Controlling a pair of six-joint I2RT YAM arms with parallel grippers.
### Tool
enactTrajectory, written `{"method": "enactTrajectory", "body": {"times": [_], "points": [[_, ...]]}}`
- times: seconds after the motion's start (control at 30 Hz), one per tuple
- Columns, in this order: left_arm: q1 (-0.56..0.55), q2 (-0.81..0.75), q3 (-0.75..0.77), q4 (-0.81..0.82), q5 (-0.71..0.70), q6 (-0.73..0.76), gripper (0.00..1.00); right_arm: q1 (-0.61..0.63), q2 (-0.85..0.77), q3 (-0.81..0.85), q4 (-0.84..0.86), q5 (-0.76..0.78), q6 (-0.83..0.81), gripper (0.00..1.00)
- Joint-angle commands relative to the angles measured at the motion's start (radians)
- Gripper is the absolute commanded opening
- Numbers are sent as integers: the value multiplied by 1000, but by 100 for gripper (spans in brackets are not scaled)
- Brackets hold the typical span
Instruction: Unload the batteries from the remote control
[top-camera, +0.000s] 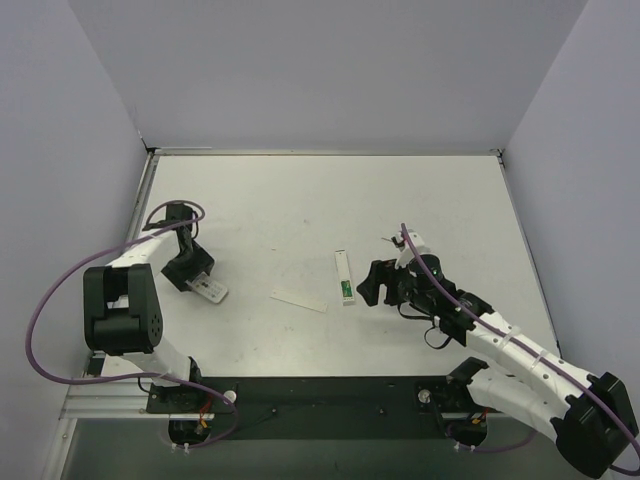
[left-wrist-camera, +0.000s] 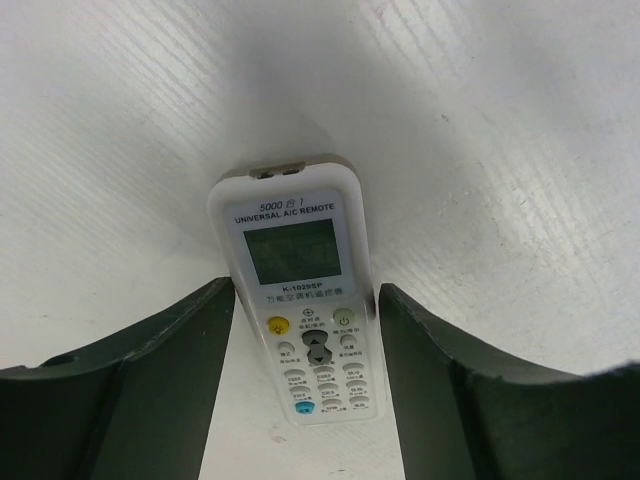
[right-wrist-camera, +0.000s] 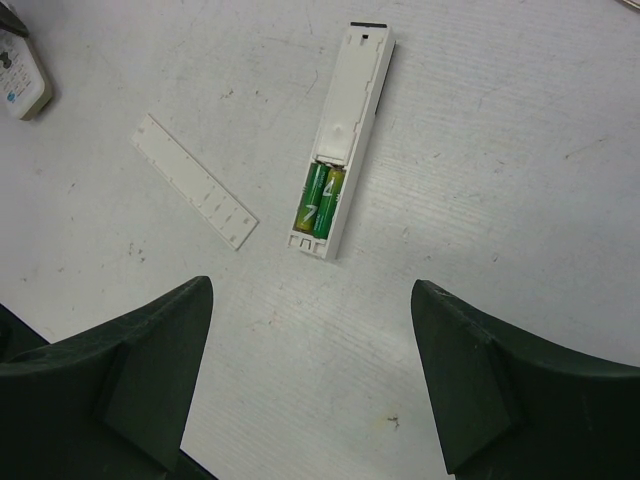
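Note:
The remote control (top-camera: 345, 276) (right-wrist-camera: 345, 130) lies slot-up on the white table, its compartment uncovered. Two green batteries (right-wrist-camera: 321, 200) (top-camera: 347, 290) sit side by side in its near end. My right gripper (top-camera: 372, 283) (right-wrist-camera: 310, 285) hovers open just right of it, holding nothing, the batteries ahead of its fingertips. My left gripper (top-camera: 200, 283) (left-wrist-camera: 306, 290) is at the far left, open, its fingers straddling a white air-conditioner remote (left-wrist-camera: 300, 300) (top-camera: 212, 290) flat on the table. I cannot tell whether the fingertips touch its sides.
A narrow white strip (top-camera: 298, 300) (right-wrist-camera: 194, 180), the loose cover, lies on the table left of the remote control. Grey walls close in the table (top-camera: 330, 200) on three sides. A purple cable runs along each arm.

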Motion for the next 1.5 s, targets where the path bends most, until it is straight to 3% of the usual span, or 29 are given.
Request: {"method": "enactTrajectory", "body": {"times": [0.0, 0.23, 0.37, 0.47, 0.53, 0.6, 0.63, 0.7, 0.8, 0.9, 0.93, 1.03, 1.17, 1.47], "points": [[6, -29, -17, 16, -5, 4, 68, -5, -29, -11, 31, 5, -4, 75], [6, 3, -36, 31, 56, 19, 64, -5, -23, -11, 51, -6, 2, 75], [7, -12, -48, 54, 124, 41, 42, -5, -31, -16, 54, -1, 5, 75], [7, -74, -71, 123, 295, 91, 30, -6, -49, -15, 43, 52, 48, 74], [6, -127, -115, 251, 530, 113, 27, -8, -67, 2, 17, 199, 99, 74], [-9, -166, -158, 370, 806, 102, 23, -13, -87, 22, 11, 195, 120, 74], [-23, -173, -193, 498, 886, 83, 20, -19, -103, 33, 14, 174, 130, 74], [-106, -184, -206, 597, 1039, 26, 16, -23, -112, 57, 29, 113, 150, 74], [-250, -192, -180, 695, 1160, 18, 13, -25, -100, 102, 43, 80, 259, 75], [-366, -215, -207, 943, 1263, -89, 13, -31, -77, 122, 85, 26, 394, 76], [-388, -218, -214, 1070, 1279, -158, 13, -33, -68, 124, 115, 13, 427, 76], [-472, -216, -227, 1217, 1305, -224, 14, -34, -32, 114, 205, -40, 571, 77], [-534, -190, -221, 1289, 1328, -252, 12, -37, 23, 76, 357, -133, 670, 76], [-566, -147, -235, 1383, 1344, -304, 11, -37, 91, 39, 510, -210, 659, 73]]}}
